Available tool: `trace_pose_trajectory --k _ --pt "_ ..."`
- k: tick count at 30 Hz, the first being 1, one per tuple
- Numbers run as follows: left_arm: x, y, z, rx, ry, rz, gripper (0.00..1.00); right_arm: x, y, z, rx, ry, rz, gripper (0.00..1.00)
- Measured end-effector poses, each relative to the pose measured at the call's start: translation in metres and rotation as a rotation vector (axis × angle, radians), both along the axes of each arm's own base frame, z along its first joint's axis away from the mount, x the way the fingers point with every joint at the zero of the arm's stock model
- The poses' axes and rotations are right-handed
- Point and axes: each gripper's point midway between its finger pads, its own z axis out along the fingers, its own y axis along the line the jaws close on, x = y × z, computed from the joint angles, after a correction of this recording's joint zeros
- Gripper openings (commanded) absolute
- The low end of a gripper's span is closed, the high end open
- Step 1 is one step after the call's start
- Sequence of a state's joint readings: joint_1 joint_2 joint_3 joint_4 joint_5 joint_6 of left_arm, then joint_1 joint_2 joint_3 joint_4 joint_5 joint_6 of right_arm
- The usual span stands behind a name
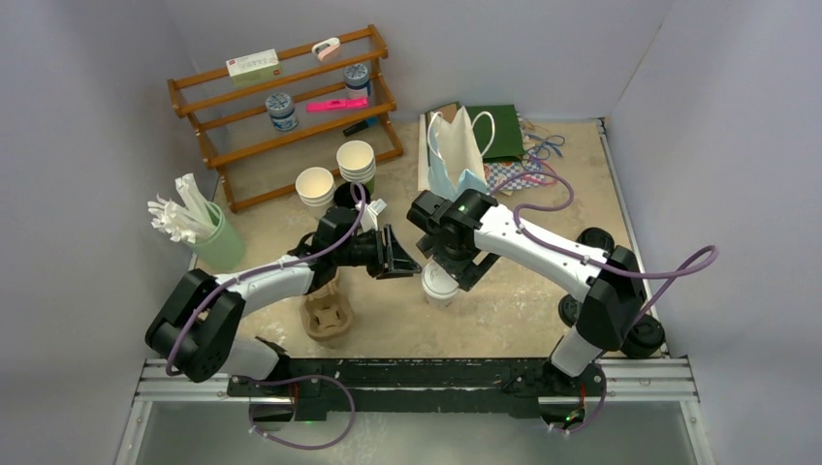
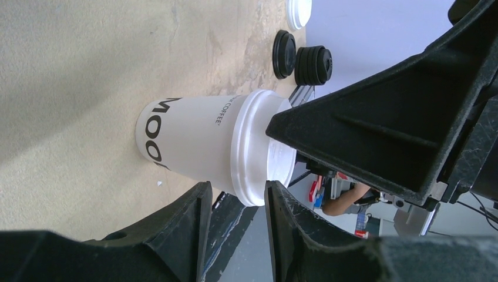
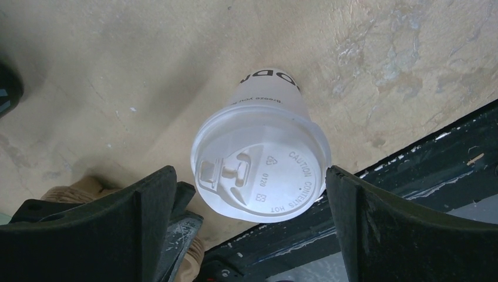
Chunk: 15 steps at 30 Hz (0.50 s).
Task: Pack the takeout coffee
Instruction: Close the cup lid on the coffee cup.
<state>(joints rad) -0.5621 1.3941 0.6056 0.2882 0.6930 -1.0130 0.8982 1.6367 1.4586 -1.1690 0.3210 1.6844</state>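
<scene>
Two fingers point(image 3: 376, 223) of the right gripper point(image 3: 249, 174) spread wide, one on each side of the white lid point(image 3: 264, 176), not clamped on it. Left gripper point(image 2: 235, 197) part-open with a narrow gap, nothing in it, tips just beside the lid's rim. Cream-white cup point(image 2: 188, 141) stands upright on the table point(image 1: 523, 300) between the two grippers, near the brown pulp carrier point(image 1: 327, 315).
</scene>
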Motion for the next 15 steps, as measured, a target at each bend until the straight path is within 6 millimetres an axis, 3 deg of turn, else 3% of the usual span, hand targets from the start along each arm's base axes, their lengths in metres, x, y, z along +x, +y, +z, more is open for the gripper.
trace_pose_trajectory --k 15 --pt "-0.003 0.001 -0.012 0.015 0.034 -0.009 0.41 -0.003 0.003 -0.007 -0.003 0.035 0.009 0.86"
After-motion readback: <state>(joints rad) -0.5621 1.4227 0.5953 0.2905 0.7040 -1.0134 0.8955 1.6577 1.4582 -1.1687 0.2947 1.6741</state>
